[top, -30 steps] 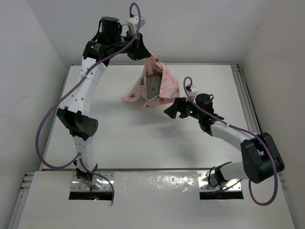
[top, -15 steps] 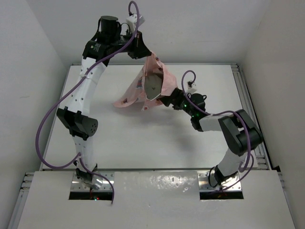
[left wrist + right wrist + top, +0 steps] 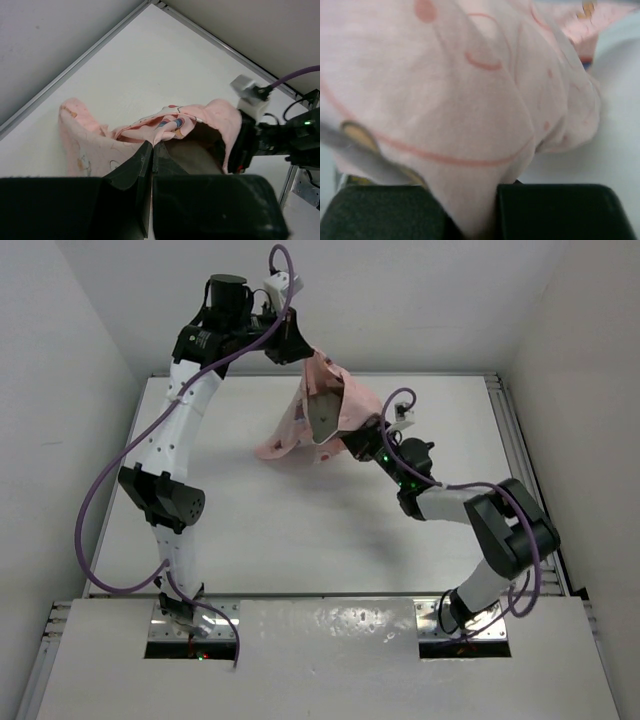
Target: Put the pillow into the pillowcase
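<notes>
The pink printed pillowcase (image 3: 345, 405) hangs above the back of the table, its lower corner trailing on the surface. My left gripper (image 3: 300, 352) holds it up by the top edge, jaws shut on the fabric (image 3: 151, 146). Inside its open mouth the grey pillow (image 3: 322, 418) shows partly, a dark pad in the left wrist view (image 3: 195, 157). My right gripper (image 3: 352, 445) is at the mouth's lower right rim, shut on a fold of the pillowcase (image 3: 480, 215). Pink cloth (image 3: 445, 90) fills most of the right wrist view and hides the pillow there.
The white table (image 3: 300, 530) has a metal rail along its right edge (image 3: 510, 440) and back edge (image 3: 75, 70), with white walls close on three sides. Purple cables loop off both arms.
My right gripper has reached up to the pillowcase mouth and gone from open to shut on its rim. The hanging lower corner swung out left and back. The left gripper kept its hold.
</notes>
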Robot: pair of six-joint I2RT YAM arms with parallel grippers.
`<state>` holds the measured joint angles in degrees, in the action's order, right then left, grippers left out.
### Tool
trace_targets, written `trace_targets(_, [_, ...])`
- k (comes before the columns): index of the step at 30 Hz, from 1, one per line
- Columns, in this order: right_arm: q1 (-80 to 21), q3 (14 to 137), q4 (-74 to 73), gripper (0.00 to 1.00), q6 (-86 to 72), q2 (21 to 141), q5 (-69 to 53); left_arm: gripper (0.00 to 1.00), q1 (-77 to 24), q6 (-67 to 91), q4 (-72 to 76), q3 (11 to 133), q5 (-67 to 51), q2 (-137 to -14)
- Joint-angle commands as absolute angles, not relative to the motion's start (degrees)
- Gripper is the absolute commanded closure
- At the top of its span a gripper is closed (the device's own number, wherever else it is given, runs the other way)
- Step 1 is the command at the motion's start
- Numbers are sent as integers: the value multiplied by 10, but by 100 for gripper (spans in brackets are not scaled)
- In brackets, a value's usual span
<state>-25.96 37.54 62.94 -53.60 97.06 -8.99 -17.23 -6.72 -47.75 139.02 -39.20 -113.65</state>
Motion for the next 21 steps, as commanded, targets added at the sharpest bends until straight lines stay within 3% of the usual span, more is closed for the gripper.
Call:
trace_targets(1, [-250, 357, 698, 100, -476, 890, -19, 100, -166, -105, -441, 1394, -387, -1097])
trace_targets(4, [-226, 395, 621, 100, -447, 832, -57, 100, -166, -151, -469, 1372, -361, -1089])
trace_targets(5, [-215, 419, 521, 100, -433, 819, -109, 100, -166, -166, -483, 1364, -353, -1088])
trace_targets(9, [-207, 636, 248, 100, -300, 809, -304, 100, -166, -236, -512, 1311, -330, -1075])
trace_targets(13, [-187, 736, 127, 100, -284, 826, -439, 80, -168, -285, -533, 1295, -369, -1066])
trace_targets(15, [-180, 739, 138, 100, -319, 828, -457, 66, -169, -302, -545, 1291, -395, -1064])
trace_targets(21, [-162, 716, 160, 100, -380, 839, -461, 45, -178, -350, -541, 1242, -419, -1062])
